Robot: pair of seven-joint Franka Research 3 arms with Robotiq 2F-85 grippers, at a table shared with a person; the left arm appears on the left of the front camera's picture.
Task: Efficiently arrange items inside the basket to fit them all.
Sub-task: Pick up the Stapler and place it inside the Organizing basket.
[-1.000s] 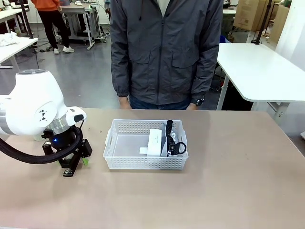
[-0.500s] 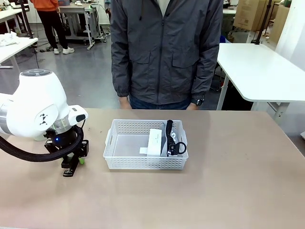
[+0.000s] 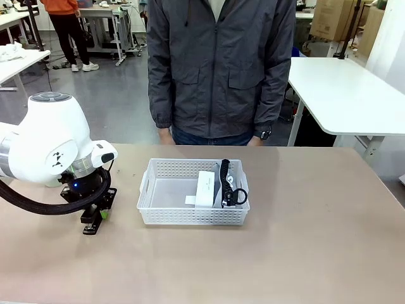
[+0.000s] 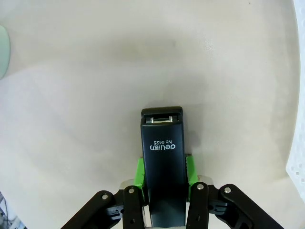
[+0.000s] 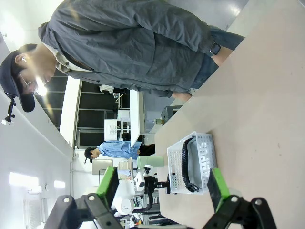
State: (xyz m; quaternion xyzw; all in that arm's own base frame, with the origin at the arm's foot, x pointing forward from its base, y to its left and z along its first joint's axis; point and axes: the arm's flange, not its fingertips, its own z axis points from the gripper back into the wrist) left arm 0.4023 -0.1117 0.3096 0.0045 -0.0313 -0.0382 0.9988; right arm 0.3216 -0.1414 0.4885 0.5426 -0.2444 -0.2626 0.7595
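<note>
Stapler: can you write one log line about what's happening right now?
left gripper: shut on black stapler on table | right gripper: open, empty | basket: holds white box, grey pouch

tan table [image 3: 316,240], grey jacket [image 3: 218,63], white side table [image 3: 348,95], cardboard boxes [image 3: 332,19]

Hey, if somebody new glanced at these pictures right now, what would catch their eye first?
The left gripper, left of the basket, is shut on a black stapler down at the tabletop. Mid-table sits the white lattice basket, with a white flat box and a grey pouch packed at its right end. A person in a grey jacket stands just behind it.
</note>
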